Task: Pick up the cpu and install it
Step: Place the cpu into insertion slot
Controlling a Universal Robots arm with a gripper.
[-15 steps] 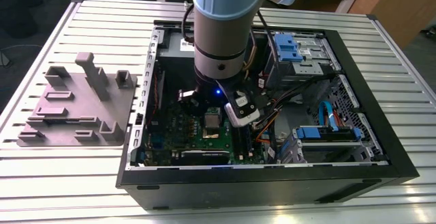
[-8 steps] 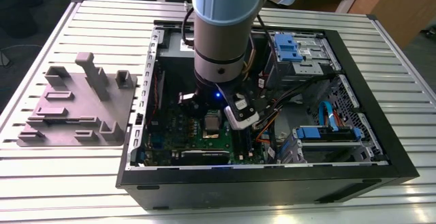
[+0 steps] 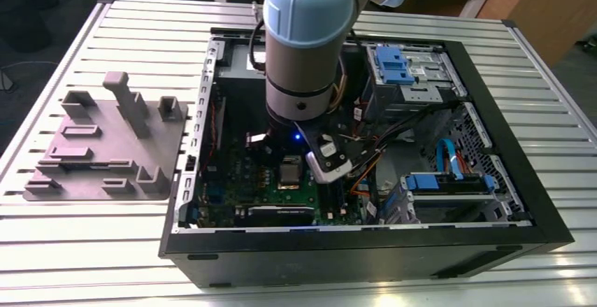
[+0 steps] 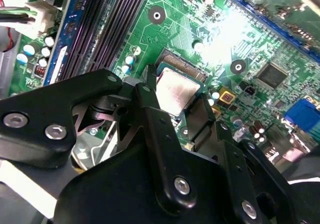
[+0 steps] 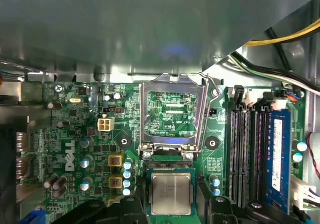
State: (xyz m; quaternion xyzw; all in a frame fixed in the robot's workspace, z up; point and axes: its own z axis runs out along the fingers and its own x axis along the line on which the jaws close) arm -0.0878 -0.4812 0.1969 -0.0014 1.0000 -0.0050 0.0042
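The cpu point(image 5: 171, 194), a small square chip with a silver-grey top, hangs level just over the open socket point(image 5: 170, 165) of the green motherboard point(image 5: 90, 149). A strip of the socket's contacts shows past its edge. My gripper point(image 5: 171, 206) is shut on the cpu, one black finger point(image 4: 146, 91) at each of two opposite sides point(image 4: 201, 108). The socket's metal load plate point(image 5: 172, 108) stands flipped up beside it. In the exterior view the arm point(image 3: 303, 41) reaches down into the open computer case point(image 3: 485, 181), and the gripper point(image 3: 291, 161) is over the socket.
Black memory slots point(image 5: 247, 154) run along one side of the socket, with a blue stick point(image 5: 278, 154) beyond them. Loose cables point(image 3: 373, 160) and blue drive bays point(image 3: 401, 66) fill the case's right part. A grey plastic tray with upright posts point(image 3: 103, 146) lies at the exterior view's left.
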